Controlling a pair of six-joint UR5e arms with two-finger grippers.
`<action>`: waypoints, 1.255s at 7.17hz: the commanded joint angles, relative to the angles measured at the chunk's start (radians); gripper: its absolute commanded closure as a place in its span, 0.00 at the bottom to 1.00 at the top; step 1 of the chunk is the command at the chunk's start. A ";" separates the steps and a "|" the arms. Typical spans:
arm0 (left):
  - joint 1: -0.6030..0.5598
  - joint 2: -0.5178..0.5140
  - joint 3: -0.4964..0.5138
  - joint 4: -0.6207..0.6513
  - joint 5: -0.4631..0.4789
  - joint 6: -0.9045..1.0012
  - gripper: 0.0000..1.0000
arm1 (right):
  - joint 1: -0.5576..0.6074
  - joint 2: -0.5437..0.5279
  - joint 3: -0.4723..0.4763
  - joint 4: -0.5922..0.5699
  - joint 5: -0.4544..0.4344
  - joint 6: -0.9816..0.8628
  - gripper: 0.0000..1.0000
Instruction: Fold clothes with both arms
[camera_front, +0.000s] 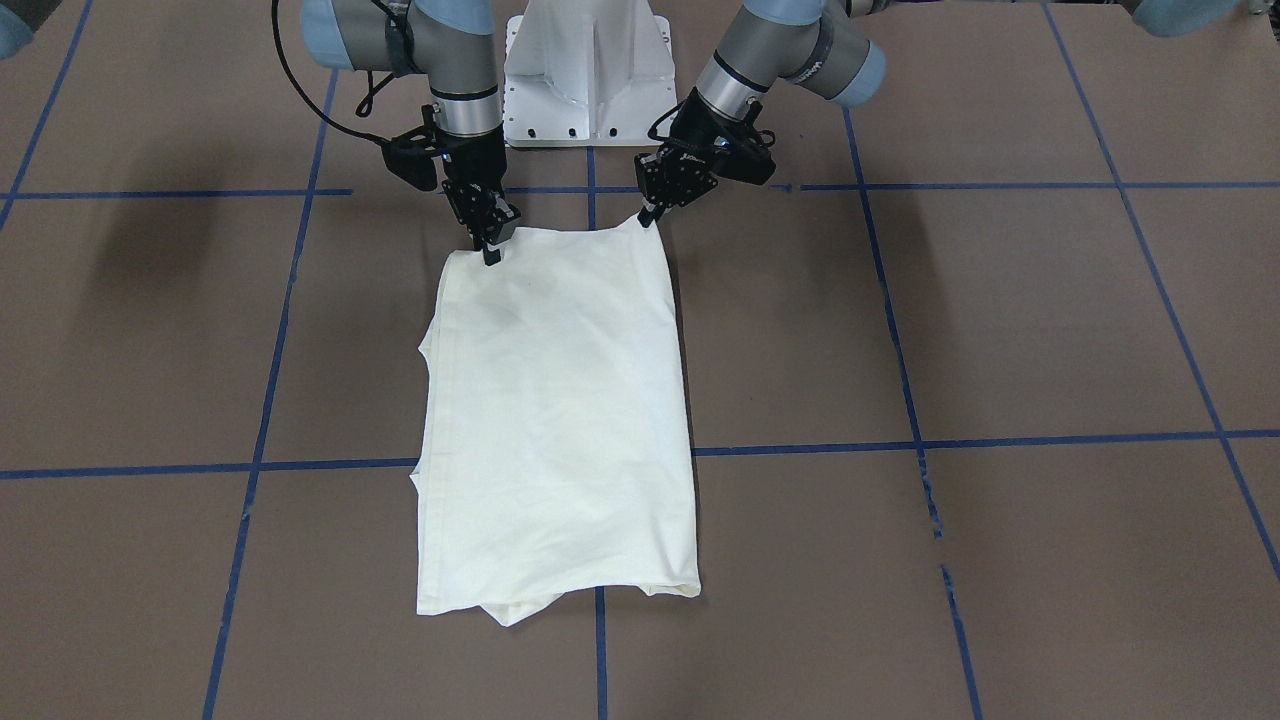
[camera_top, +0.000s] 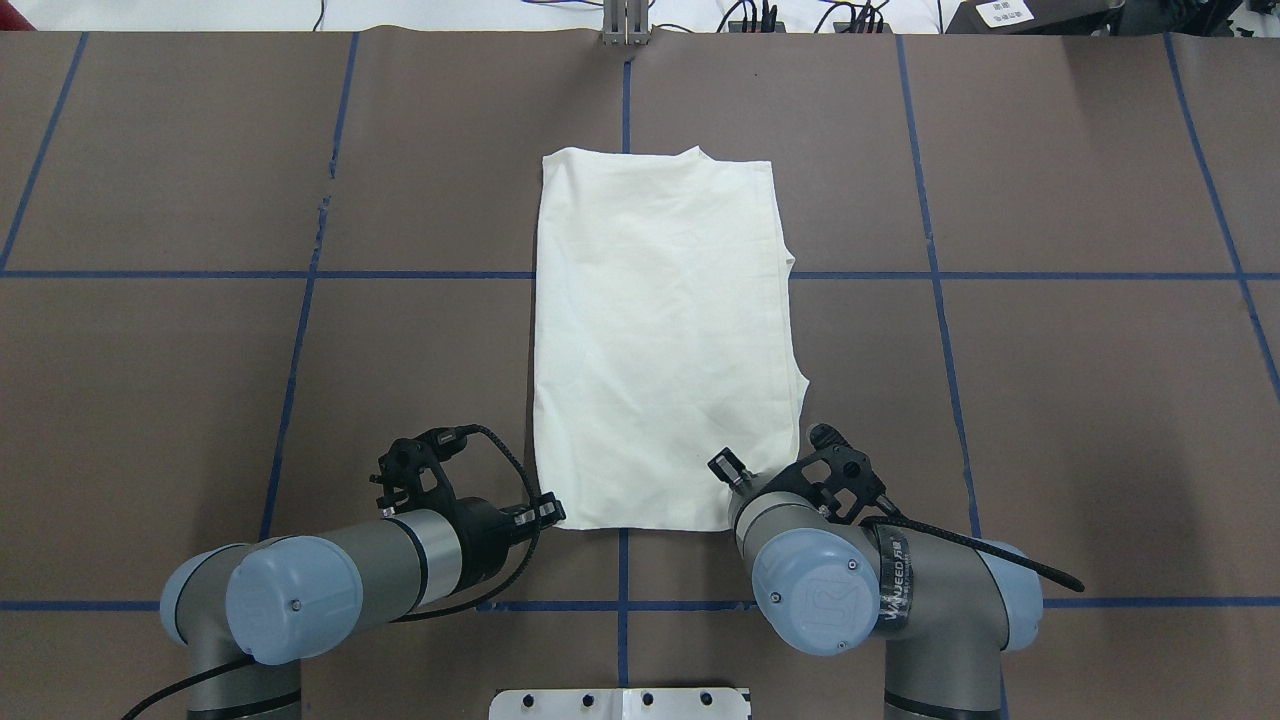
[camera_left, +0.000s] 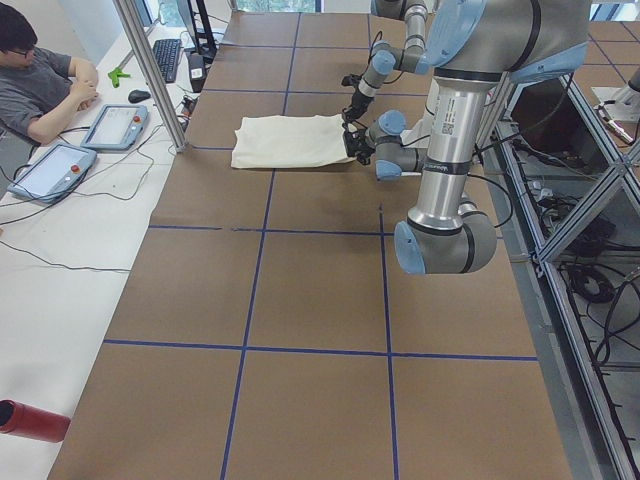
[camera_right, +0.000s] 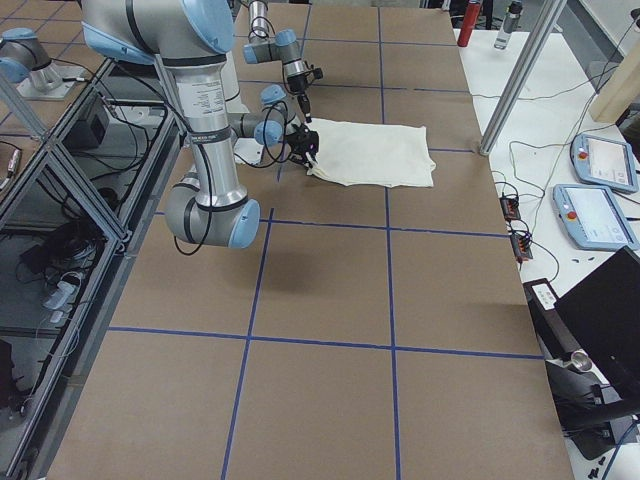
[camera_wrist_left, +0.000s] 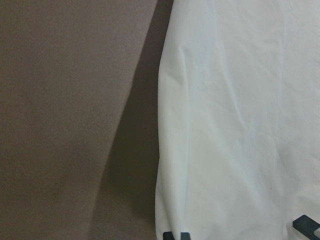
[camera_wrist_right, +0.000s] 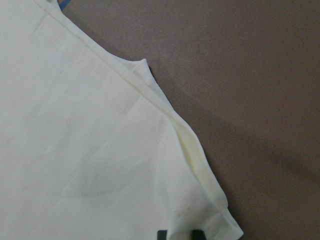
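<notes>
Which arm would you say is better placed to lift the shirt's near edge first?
Left, probably: the left gripper is at the shirt's corner, which peaks upward; the right gripper sits inboard of its corner.

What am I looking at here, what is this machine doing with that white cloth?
It is a robot: a left arm and a right arm at a brown table, each ending in a two-finger gripper. One camera faces the robot, one looks over its shoulders, two watch from the table's ends, one sits on each wrist. A cream shirt lies folded into a long strip. The left gripper pinches one near corner; the right gripper touches the other, grip unclear.
</notes>
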 joint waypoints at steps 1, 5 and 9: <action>-0.005 0.013 -0.041 0.011 -0.004 0.007 1.00 | 0.010 0.001 0.010 -0.001 0.000 0.011 1.00; -0.015 0.037 -0.453 0.430 -0.082 0.057 1.00 | -0.031 -0.007 0.394 -0.221 0.016 -0.002 1.00; -0.030 0.025 -0.457 0.543 -0.083 0.063 1.00 | -0.044 0.050 0.378 -0.337 0.022 -0.005 1.00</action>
